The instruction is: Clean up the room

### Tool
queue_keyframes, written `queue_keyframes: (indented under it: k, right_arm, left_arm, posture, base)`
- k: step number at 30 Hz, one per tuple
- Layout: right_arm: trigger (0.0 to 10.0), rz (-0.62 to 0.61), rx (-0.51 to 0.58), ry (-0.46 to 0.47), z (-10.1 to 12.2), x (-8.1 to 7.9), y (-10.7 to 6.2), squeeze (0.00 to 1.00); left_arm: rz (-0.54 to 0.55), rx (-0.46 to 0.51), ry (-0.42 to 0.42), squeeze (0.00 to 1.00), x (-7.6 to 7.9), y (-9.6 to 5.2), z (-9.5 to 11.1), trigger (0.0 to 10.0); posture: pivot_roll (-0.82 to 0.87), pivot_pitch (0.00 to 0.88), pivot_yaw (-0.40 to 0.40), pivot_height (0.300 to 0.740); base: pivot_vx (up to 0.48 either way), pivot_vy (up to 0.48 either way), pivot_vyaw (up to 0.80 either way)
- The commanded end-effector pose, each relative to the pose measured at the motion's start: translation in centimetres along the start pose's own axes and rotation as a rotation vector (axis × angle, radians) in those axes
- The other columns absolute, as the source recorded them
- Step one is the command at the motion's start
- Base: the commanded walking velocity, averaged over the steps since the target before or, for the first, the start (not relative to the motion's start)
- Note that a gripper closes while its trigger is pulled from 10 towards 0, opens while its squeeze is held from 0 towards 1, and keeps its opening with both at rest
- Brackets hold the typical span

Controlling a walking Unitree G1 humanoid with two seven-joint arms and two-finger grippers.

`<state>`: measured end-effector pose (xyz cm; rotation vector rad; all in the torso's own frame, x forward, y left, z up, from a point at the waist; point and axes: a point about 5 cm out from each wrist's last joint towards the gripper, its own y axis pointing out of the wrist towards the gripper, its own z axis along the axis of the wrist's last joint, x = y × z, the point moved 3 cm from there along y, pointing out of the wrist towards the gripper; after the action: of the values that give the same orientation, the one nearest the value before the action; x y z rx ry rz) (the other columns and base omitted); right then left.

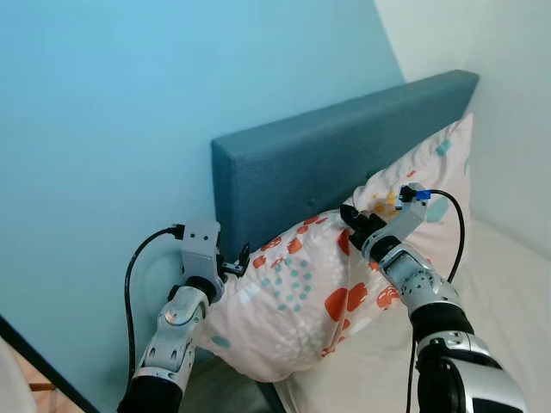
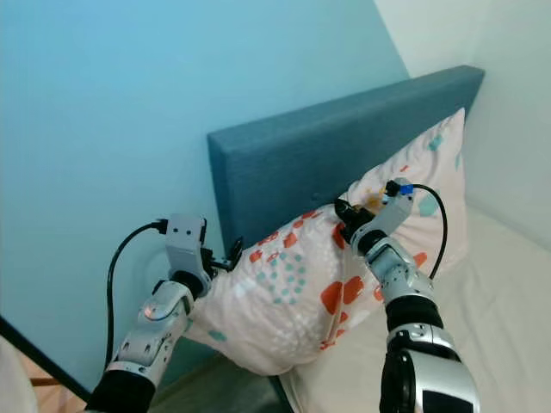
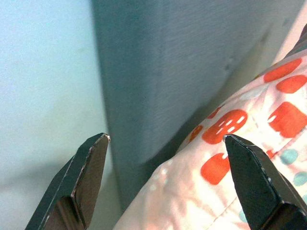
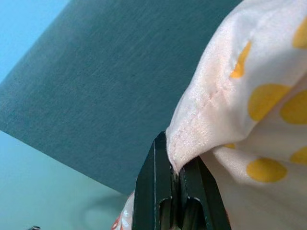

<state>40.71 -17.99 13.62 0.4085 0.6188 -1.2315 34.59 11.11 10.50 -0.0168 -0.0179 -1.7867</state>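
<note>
A plump white fabric pillow printed with red-orange blotches and small teal dots sits at the head of the bed, leaning against the dark teal upholstered headboard with its lower end bulging out past the corner of the cream-sheeted mattress. The right gripper is at the pillow's upper edge, close in front of the headboard; its two black fingers are closed tight on a stitched fold of the pillowcase, the seam puckering where it leaves the tips, and yellow dots show on the cloth beside it. The left gripper is at the pillow's outer end by the headboard's side edge, its fingers spread wide apart with nothing between them; one fingertip lies against or just over the printed fabric, the other stands clear in front of the wall. The pillow's other end stands farther along, propped upright on the headboard and touching it. The headboard is a flat rectangular slab with a fine woven texture and squared corners. Behind it rises a smooth light blue wall, meeting a white wall at the far corner. The pillowcase looks thin, slightly glossy and wrinkled.
</note>
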Motion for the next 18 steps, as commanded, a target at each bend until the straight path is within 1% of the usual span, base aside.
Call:
queue_keyframes:
  k: [1, 2, 4, 5, 6, 7, 9, 10, 12, 14, 15, 16, 17, 18]
  right_arm:
    - [10.0, 0.016, 0.08, 0.012, 2.3, -0.2, 0.3, 0.0]
    - [10.0, 0.016, 0.08, 0.012, 2.3, -0.2, 0.3, 0.0]
    - [10.0, 0.034, 0.173, 0.031, 5.7, -0.5, 0.4, 0.0]
    - [10.0, 0.043, 0.23, 0.026, 7.8, -0.6, 0.1, 0.0]
    - [10.0, 0.043, 0.23, 0.026, 7.8, -0.6, 0.1, 0.0]
    - [10.0, 0.048, 0.265, 0.02, 9.2, -0.7, -0.1, 0.0]
    - [10.0, 0.019, 0.344, 0.019, 11.6, 0.4, -1.3, 0.0]
    - [10.0, 0.019, 0.344, 0.019, 11.6, 0.4, -1.3, 0.0]
    - [10.0, -0.012, 0.411, 0.054, 13.1, 2.2, -2.9, 0.0]
    - [10.0, -0.012, 0.411, 0.054, 13.1, 2.2, -2.9, 0.0]
    - [10.0, -0.03, 0.427, 0.071, 13.2, 3.2, -3.6, 0.0]
    - [10.0, -0.059, 0.413, 0.073, 12.5, 4.3, -4.3, 0.0]
    - [10.0, -0.104, 0.373, 0.074, 11.1, 5.7, -4.8, 0.0]
    - [10.0, -0.104, 0.373, 0.074, 11.1, 5.7, -4.8, 0.0]
  left_arm:
    - [-0.01, -0.014, 0.012, 0.0, 0.1, -0.4, -0.2, 10.0]
    - [-0.01, -0.014, 0.012, 0.0, 0.1, -0.4, -0.2, 10.0]
    - [-0.011, -0.025, 0.024, 0.0, -0.1, -1.2, -0.3, 10.0]
    - [-0.007, -0.03, 0.03, 0.0, -0.4, -1.6, -0.4, 10.0]
    - [-0.007, -0.03, 0.03, 0.0, -0.4, -1.6, -0.4, 10.0]
    - [-0.004, -0.032, 0.035, 0.0, -0.6, -1.9, -0.4, 10.0]
    - [0.013, -0.041, 0.043, 0.0, -1.2, -2.4, -0.3, 10.0]
    - [0.013, -0.041, 0.043, 0.0, -1.2, -2.4, -0.3, 10.0]
    - [0.026, -0.049, 0.048, 0.0, -1.7, -2.8, -0.3, 10.0]
    - [0.026, -0.049, 0.048, 0.0, -1.7, -2.8, -0.3, 10.0]
    - [0.029, -0.053, 0.049, 0.0, -1.8, -3.0, -0.4, 10.0]
    - [0.027, -0.061, 0.051, 0.0, -1.8, -3.1, -0.5, 10.0]
    - [0.021, -0.069, 0.052, 0.0, -1.7, -3.3, -0.6, 10.0]
    - [0.021, -0.069, 0.052, 0.0, -1.7, -3.3, -0.6, 10.0]
  posture:
    - [0.0, 0.075, -0.031, 0.74]
    - [0.0, 0.075, -0.031, 0.74]
    - [0.04, 0.11, -0.027, 0.74]
    - [0.05, 0.124, -0.028, 0.74]
    - [0.05, 0.124, -0.028, 0.74]
    - [0.05, 0.124, -0.028, 0.74]
    - [0.08, 0.149, -0.028, 0.731]
    - [0.08, 0.149, -0.028, 0.731]
    - [0.08, 0.162, -0.024, 0.721]
    - [0.08, 0.162, -0.024, 0.721]
    - [0.08, 0.167, -0.019, 0.716]
    - [0.08, 0.171, -0.01, 0.711]
    - [0.07, 0.171, -0.007, 0.706]
    - [0.07, 0.171, -0.007, 0.706]
  base:
    - [0.0, 0.0, 0.0]
    - [0.0, 0.0, 0.0]
    - [0.0, 0.0, 0.0]
    - [0.0, 0.0, 0.0]
    - [0.0, 0.0, 0.0]
    - [0.0, 0.0, 0.0]
    - [0.0, 0.0, 0.0]
    - [0.0, 0.0, 0.0]
    - [0.0, 0.0, 0.0]
    - [0.0, 0.0, 0.0]
    - [0.0, 0.0, 0.0]
    - [0.0, 0.0, 0.0]
    - [0.0, 0.0, 0.0]
    - [0.0, 0.0, 0.0]
